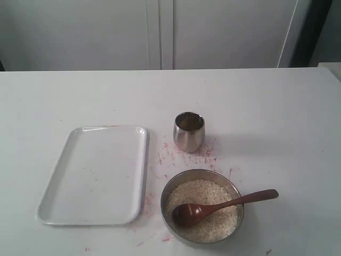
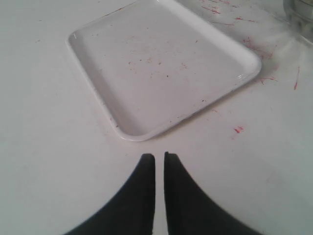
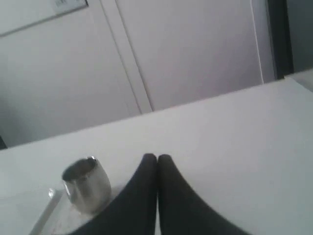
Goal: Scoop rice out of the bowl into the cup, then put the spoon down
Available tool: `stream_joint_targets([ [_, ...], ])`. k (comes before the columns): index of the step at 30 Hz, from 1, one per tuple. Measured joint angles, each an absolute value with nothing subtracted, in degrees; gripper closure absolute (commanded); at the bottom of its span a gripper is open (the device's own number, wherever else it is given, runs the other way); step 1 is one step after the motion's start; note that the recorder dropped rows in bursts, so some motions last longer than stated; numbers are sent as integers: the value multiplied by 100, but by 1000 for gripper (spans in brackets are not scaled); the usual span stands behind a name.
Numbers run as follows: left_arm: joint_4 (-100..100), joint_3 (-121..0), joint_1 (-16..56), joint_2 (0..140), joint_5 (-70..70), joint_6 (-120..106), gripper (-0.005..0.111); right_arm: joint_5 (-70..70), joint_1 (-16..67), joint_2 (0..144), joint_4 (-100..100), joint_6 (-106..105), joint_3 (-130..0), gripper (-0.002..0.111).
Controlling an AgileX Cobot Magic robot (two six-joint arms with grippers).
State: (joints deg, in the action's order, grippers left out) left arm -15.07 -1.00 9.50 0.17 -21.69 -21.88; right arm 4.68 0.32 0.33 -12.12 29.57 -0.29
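The steel bowl [image 1: 233,192] sits at the table's front centre, filled with off-white rice [image 1: 202,192]. The brown wooden spoon [image 1: 224,205] lies in it, its oval end on the rice and its handle over the right rim. The shiny steel cup [image 1: 188,132] stands upright just behind the bowl; the right wrist view also shows the cup [image 3: 87,185]. Neither arm shows in the exterior view. My left gripper [image 2: 159,156] hovers over bare table with its fingers nearly together and nothing between them. My right gripper [image 3: 157,157] is shut and empty.
A white rectangular tray [image 1: 96,173] lies left of the bowl and cup; the same tray [image 2: 161,63] lies ahead of the left gripper. Red marks [image 1: 184,154] speckle the table around the cup. White cabinet doors [image 1: 160,32] stand behind the table.
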Motion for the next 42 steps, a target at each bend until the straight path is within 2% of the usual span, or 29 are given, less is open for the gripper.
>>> stream_joint_targets([
  [4,-1507,-100,950,17,-2169,-2188,92,-287,32,33,-1212,3254,-29,108],
  [11,-1507,-100,950,17,-2169,-2188,92,-1255,32,33,-1212,5026,-29,108],
  [21,-1507,-100,950,17,-2169,-2188,92,-2014,32,33,-1212,6755,-29,108],
  [30,-1507,-100,950,17,-2169,-2188,92,-4526,32,21,-810,7213,-29,108],
  [36,-1507,-100,950,17,-2169,-2188,92,-5062,32,0,-269,7191,-780,108],
  [42,-1507,-100,950,17,-2169,-2188,92,-4547,32,-8,-213,6469,-2046,108],
])
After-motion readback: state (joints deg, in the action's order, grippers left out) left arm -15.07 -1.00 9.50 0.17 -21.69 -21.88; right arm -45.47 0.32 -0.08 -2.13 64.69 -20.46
